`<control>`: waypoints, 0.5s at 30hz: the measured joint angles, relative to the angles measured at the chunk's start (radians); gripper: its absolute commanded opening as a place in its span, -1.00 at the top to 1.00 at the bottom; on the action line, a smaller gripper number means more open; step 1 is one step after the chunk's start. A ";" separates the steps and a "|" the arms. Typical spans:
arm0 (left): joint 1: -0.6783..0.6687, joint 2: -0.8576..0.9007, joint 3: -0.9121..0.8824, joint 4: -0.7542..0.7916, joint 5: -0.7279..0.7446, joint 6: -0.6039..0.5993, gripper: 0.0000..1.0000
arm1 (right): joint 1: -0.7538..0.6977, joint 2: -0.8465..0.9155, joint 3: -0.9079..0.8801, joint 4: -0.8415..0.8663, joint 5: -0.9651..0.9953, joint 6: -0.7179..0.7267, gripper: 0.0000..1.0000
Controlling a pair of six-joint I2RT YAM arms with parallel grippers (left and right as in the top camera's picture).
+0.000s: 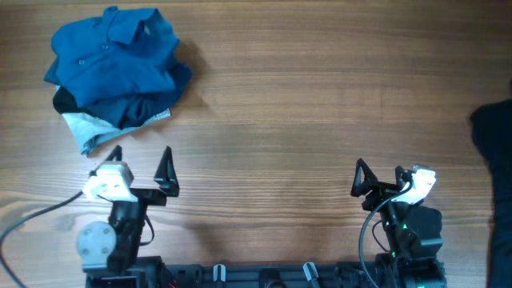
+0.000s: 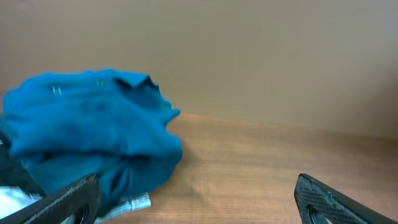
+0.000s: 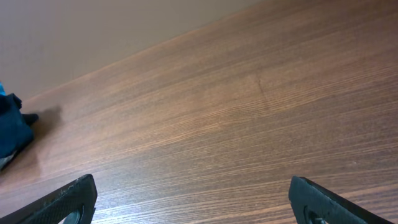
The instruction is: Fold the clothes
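Note:
A pile of blue clothes (image 1: pixel 116 64) lies at the table's far left, a blue collared shirt on top, a darker garment and a light grey one beneath. It also shows in the left wrist view (image 2: pixel 87 130) and at the left edge of the right wrist view (image 3: pixel 9 134). My left gripper (image 1: pixel 142 164) is open and empty, just in front of the pile (image 2: pixel 199 202). My right gripper (image 1: pixel 378 178) is open and empty over bare wood at the front right (image 3: pixel 193 202).
A dark garment (image 1: pixel 496 152) lies at the table's right edge, partly out of frame. The wooden table (image 1: pixel 304 104) stretches between the pile and that garment. Arm bases and cables sit along the front edge.

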State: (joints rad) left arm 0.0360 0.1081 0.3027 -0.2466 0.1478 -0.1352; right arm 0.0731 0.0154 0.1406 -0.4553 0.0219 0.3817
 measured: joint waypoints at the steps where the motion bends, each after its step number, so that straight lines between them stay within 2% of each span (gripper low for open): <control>1: 0.000 -0.033 -0.037 0.000 0.002 -0.002 -0.99 | 0.000 0.000 0.000 0.000 0.000 0.000 -0.99; 3: 0.000 -0.084 -0.094 0.000 0.005 -0.002 -0.99 | 0.000 0.000 0.000 0.000 0.000 0.000 -0.99; 10: -0.042 -0.094 -0.210 -0.001 0.004 -0.002 -1.00 | 0.000 0.000 0.000 0.000 0.000 0.000 -0.99; 15: -0.086 -0.095 -0.221 0.005 0.004 -0.002 -1.00 | 0.000 0.000 0.000 0.000 0.000 0.000 -0.99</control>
State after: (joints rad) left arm -0.0498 0.0135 0.0814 -0.2420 0.1520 -0.1371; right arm 0.0731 0.0154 0.1406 -0.4549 0.0219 0.3817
